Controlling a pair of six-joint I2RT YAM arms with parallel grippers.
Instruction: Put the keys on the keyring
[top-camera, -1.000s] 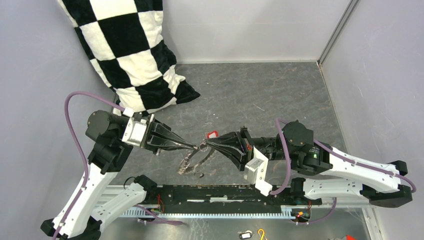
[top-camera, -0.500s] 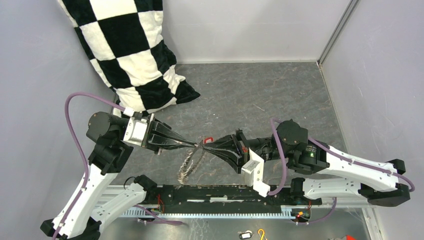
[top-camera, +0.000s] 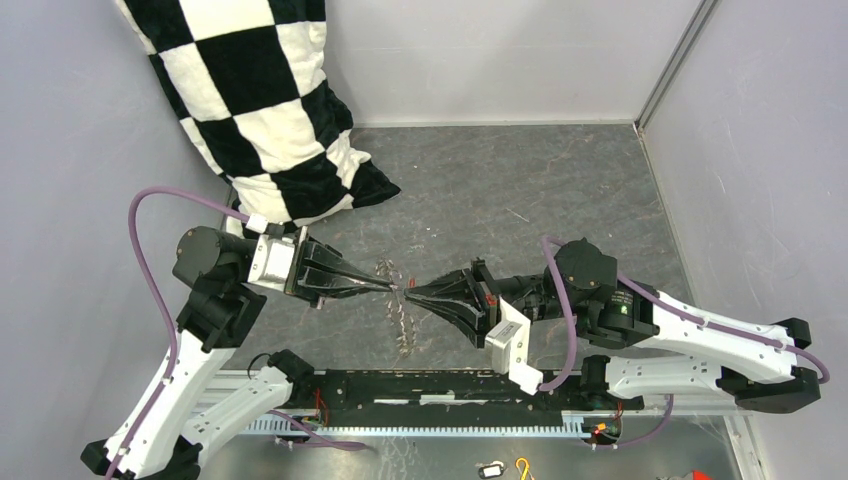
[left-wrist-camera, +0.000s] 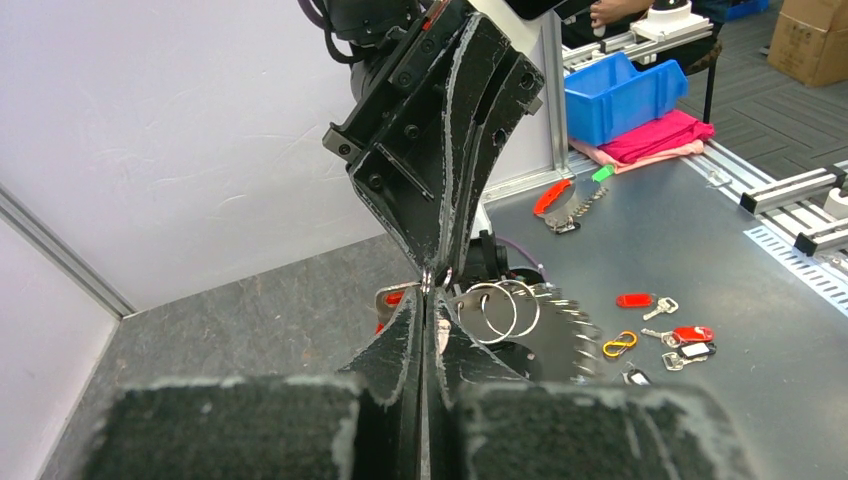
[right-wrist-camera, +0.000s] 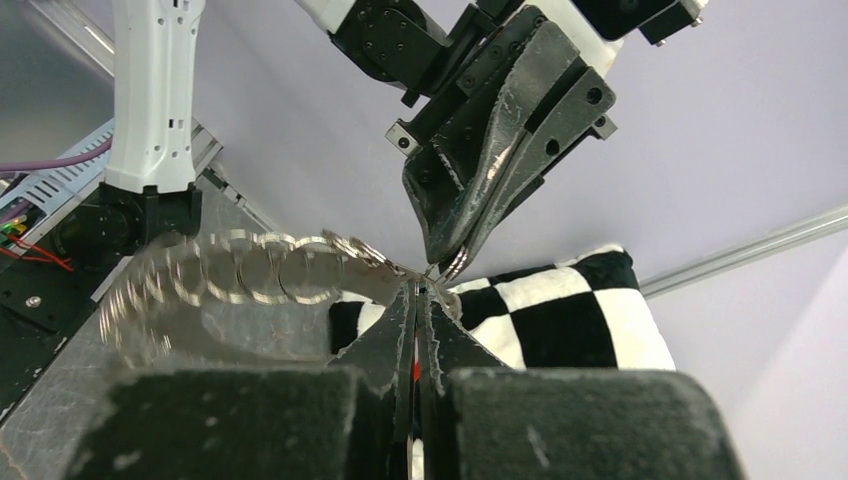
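Observation:
The keyring (top-camera: 402, 325), a thin grey hoop with a toothed fringe, hangs blurred between the two gripper tips above the grey table. My left gripper (top-camera: 392, 289) is shut on its wire. In the left wrist view (left-wrist-camera: 427, 295) the hoop (left-wrist-camera: 565, 325) and two small split rings show just right of the gripper. My right gripper (top-camera: 413, 292) meets it tip to tip and is shut on the red-headed key (right-wrist-camera: 415, 368), a red sliver between its fingers (right-wrist-camera: 400, 330). The red head also shows in the left wrist view (left-wrist-camera: 396, 297). The hoop sweeps left in the right wrist view (right-wrist-camera: 240, 275). I cannot make out the black-headed key.
A black-and-white checkered pillow (top-camera: 270, 110) leans in the back left corner. A black rail (top-camera: 450, 385) runs along the near edge. Beyond it on the steel bench lie a yellow hook (top-camera: 522, 466), a dark tag (top-camera: 490, 470) and loose red-tagged keys (left-wrist-camera: 635, 299).
My right gripper has barely moved; its tip still meets the left gripper's. The keyring swung over from the lower left and still hangs blurred under the tips.

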